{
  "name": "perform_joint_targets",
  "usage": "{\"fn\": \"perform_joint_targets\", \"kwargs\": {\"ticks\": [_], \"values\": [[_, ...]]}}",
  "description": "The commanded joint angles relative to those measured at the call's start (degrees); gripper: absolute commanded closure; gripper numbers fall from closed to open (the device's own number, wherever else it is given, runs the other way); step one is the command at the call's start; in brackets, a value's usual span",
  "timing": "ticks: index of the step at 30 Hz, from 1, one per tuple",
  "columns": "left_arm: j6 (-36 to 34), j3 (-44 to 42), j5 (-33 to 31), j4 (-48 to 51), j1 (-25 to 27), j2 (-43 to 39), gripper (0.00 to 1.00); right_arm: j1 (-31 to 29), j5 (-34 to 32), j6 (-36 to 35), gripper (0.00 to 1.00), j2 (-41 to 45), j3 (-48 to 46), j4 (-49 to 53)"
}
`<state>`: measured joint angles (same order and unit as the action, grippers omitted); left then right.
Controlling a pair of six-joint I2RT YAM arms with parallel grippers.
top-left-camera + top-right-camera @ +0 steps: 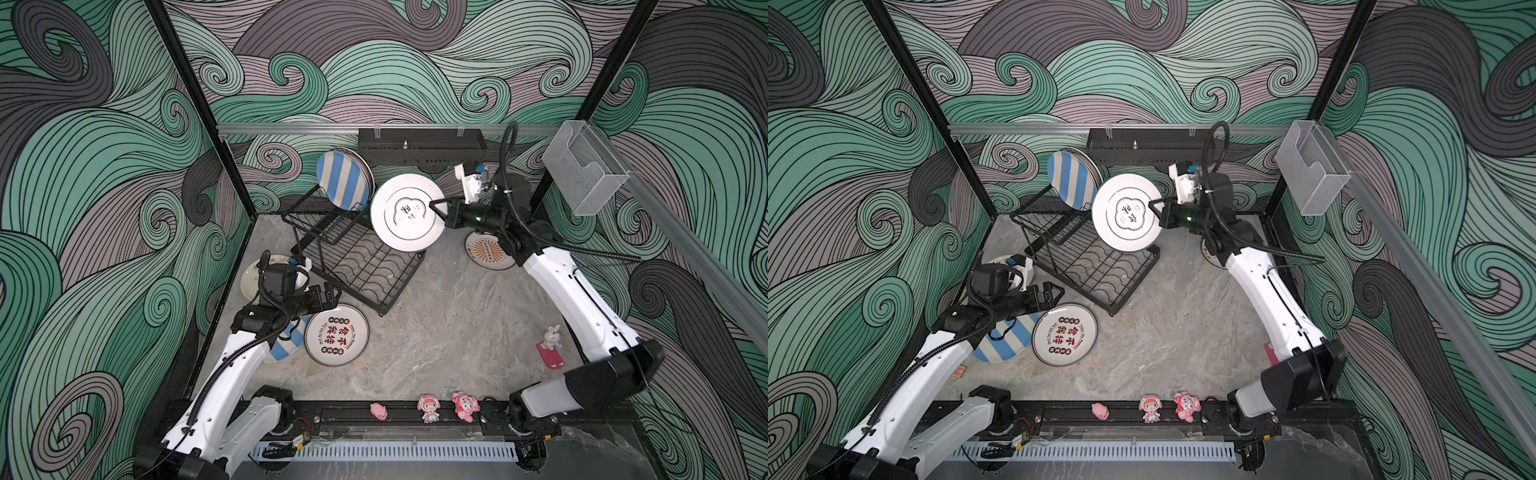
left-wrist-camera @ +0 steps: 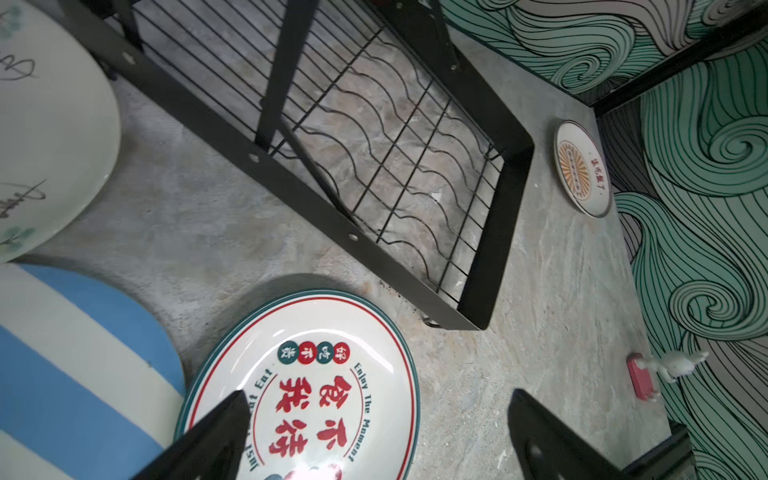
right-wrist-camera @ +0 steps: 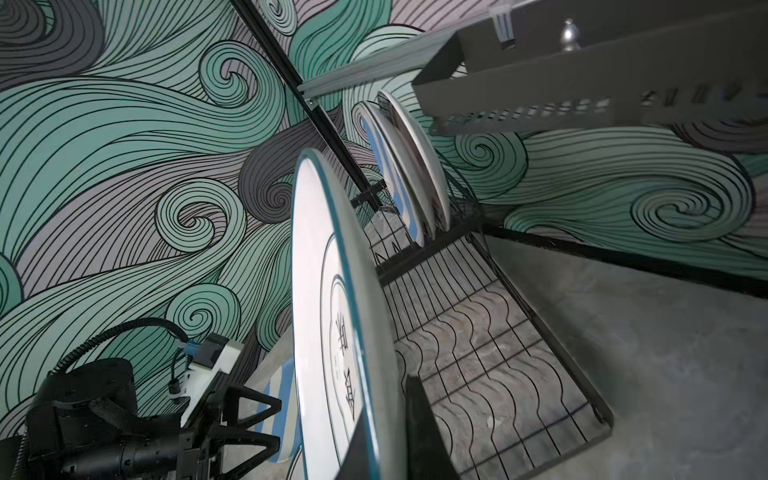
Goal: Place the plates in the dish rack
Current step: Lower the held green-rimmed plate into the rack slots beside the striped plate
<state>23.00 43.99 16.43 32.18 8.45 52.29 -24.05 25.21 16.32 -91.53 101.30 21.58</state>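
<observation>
My right gripper (image 1: 434, 205) (image 1: 1152, 204) (image 3: 386, 424) is shut on the rim of a teal-rimmed white plate (image 1: 405, 212) (image 1: 1127, 212) (image 3: 320, 311), held on edge above the black dish rack (image 1: 353, 257) (image 1: 1088, 266) (image 3: 478, 332). A blue striped plate (image 1: 343, 178) (image 3: 395, 166) stands in the upper tier with another plate (image 3: 419, 158) behind it. My left gripper (image 1: 330, 295) (image 2: 376, 399) hangs open over a plate with red characters (image 1: 336, 334) (image 2: 307, 386). Flat on the table lie a striped plate (image 1: 286, 345), a cream plate (image 1: 253, 276) and an orange sunburst plate (image 1: 486, 251) (image 2: 582, 166).
A black perforated shelf (image 1: 419, 143) hangs on the back wall just above the racked plates. A clear box (image 1: 582, 170) is mounted at the right. A rabbit figurine (image 1: 550, 345) stands at the right; pink figurines (image 1: 428, 407) line the front rail.
</observation>
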Motion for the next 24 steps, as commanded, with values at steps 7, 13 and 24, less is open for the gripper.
{"fn": "perform_joint_targets", "kwargs": {"ticks": [7,13,24], "values": [[-2.57,0.92,-1.8,3.92,-1.54,0.2,0.02,-7.23,-10.01,-9.68,0.98,-21.2,33.99,4.97],[-2.5,0.91,-2.34,3.94,-1.56,0.69,0.02,-10.8,-18.9,-14.0,0.99,-34.29,52.61,8.82],[-2.83,1.13,-3.07,4.64,-1.53,1.57,0.01,-16.0,-36.05,-19.61,1.0,-33.19,41.44,-9.67]]}}
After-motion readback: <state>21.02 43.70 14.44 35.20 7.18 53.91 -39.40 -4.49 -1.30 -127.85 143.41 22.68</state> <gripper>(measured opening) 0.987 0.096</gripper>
